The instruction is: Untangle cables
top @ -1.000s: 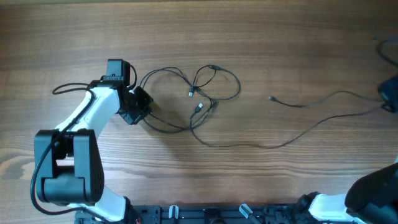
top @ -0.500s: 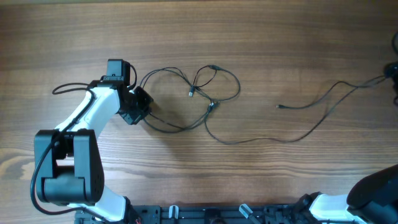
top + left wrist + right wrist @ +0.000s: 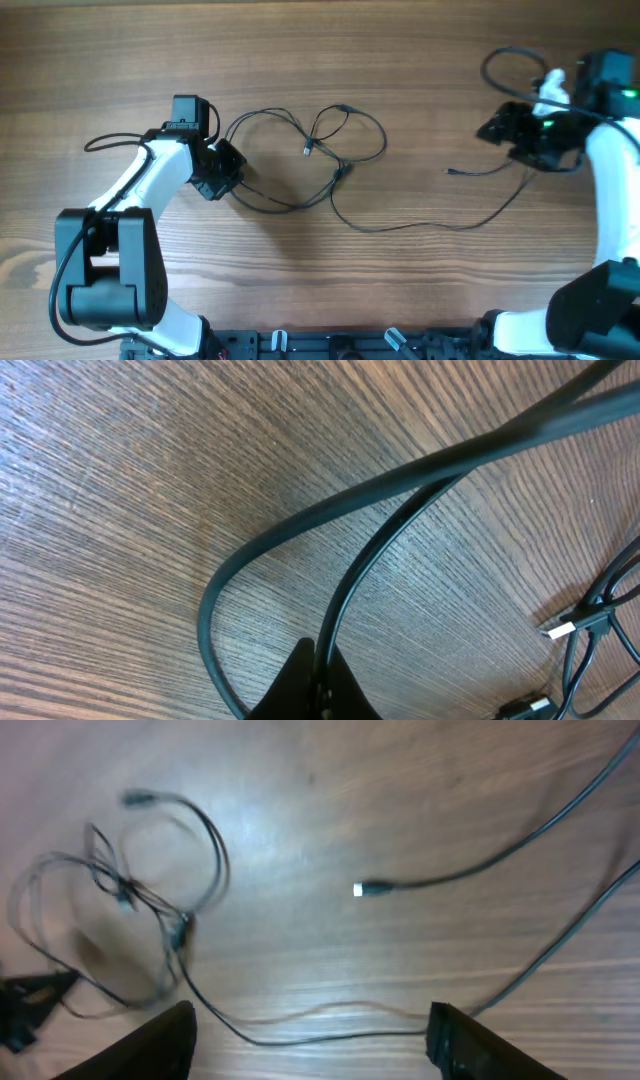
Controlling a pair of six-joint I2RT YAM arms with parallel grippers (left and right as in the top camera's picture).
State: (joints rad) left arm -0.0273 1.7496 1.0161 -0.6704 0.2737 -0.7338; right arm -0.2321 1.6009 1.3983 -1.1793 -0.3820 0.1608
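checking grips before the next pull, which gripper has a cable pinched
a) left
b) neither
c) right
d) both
a: in its wrist view the left gripper is shut on a cable, while the right gripper is open with nothing between its fingers.

Place: robot lab bench
Surface: wood-grain table (image 3: pixel 420 290)
Equipment: white left arm (image 3: pixel 150 180) and white right arm (image 3: pixel 610 180), based at a black rail (image 3: pixel 330 345) on the near edge
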